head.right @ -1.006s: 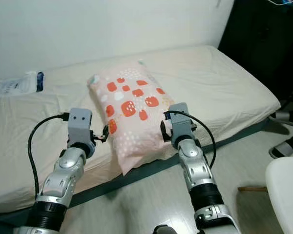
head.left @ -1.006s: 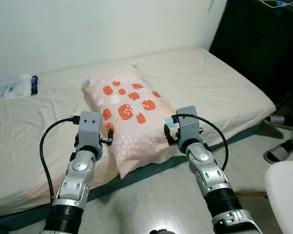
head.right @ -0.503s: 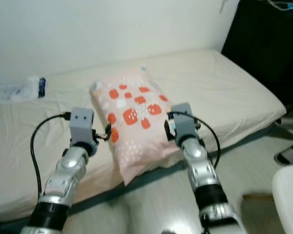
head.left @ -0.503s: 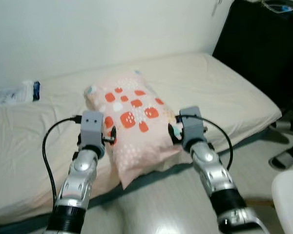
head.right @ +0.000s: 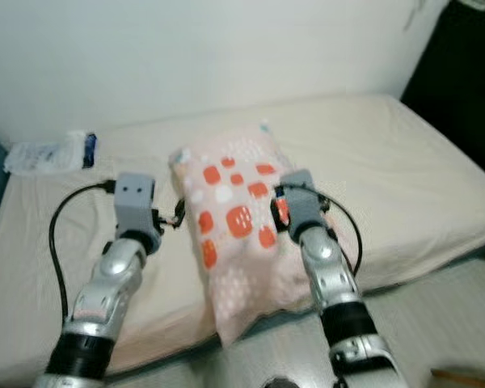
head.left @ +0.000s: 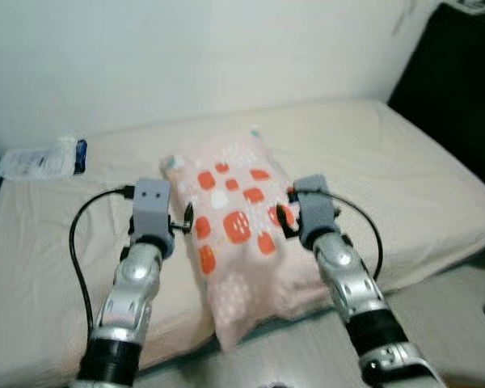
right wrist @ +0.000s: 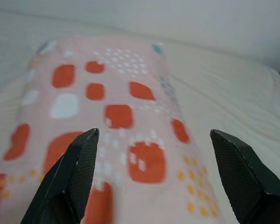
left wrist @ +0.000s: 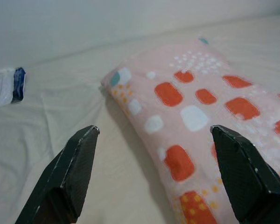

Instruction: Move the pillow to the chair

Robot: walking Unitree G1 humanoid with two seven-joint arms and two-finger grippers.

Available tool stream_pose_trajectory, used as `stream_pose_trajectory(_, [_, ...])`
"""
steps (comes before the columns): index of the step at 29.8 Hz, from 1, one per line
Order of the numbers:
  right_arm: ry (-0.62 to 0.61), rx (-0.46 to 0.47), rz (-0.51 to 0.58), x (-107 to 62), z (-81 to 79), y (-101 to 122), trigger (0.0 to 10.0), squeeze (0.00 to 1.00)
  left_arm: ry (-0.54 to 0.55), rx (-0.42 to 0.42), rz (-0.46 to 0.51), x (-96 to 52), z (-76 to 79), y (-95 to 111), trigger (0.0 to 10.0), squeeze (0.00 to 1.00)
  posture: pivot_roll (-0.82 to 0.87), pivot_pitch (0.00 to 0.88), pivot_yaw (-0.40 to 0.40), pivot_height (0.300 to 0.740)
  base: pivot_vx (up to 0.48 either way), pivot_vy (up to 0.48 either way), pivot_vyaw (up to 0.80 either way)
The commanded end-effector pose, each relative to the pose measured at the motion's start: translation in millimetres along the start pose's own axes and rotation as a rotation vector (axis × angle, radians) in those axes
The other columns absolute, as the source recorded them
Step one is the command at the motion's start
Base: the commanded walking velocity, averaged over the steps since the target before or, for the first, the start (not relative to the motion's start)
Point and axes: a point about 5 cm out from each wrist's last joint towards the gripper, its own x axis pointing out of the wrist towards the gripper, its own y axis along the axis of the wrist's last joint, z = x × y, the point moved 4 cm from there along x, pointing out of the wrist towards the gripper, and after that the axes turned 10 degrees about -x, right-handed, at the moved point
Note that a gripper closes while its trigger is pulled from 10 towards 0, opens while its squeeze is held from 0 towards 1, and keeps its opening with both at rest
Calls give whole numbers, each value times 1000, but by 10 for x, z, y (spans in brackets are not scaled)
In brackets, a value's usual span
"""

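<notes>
Between my two grippers the pillow [head.left: 242, 234] is lying on the bed [head.left: 404, 178], pink with orange squares, and its near end is hanging over the bed's edge. My left gripper [left wrist: 154, 177] is waiting wide open beside one long side, and my right gripper [right wrist: 151, 175] is waiting wide open over the other. I am guessing it is soft, puffy and light, so it will squash and flop when I pick it up. I think I should pinch each long side near the middle, so neither end droops. Off past my left gripper a small packet [head.left: 40, 160] is lying on the sheet.
</notes>
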Motion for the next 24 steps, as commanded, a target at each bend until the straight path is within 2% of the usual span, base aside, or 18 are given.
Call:
stream_pose_trajectory(1, [12,2,-6,-10,-42,-29,10000,0,7,2,-14,-4,-35,-33,10000,0,6,99,5,721,341,0,0])
stream_pose_trajectory(7, [16,-1,-8,-13,-56,-36,10000,0,7,3,-19,-7,-40,-43,10000,0,6,96,6,721,306,0,0])
stream_pose_trajectory(15, [27,15,-10,-18,-77,-45,10000,0,7,13,-21,-6,-29,-62,10000,0,6,96,7,721,0,0,0])
stream_pose_trajectory(16, [35,-43,-11,-15,-87,-41,10000,0,8,15,-22,-5,-30,-61,10000,0,7,100,6,721,0,0,800])
stream_pose_trajectory(19, [45,-96,-12,-12,-104,-41,10000,0,9,18,-22,-6,-36,-60,10000,0,6,100,7,721,0,0,800])
stream_pose_trajectory(24, [64,-72,-13,-3,-117,-43,10000,0,14,21,-23,-5,-45,-60,10000,0,8,106,4,721,0,0,800])
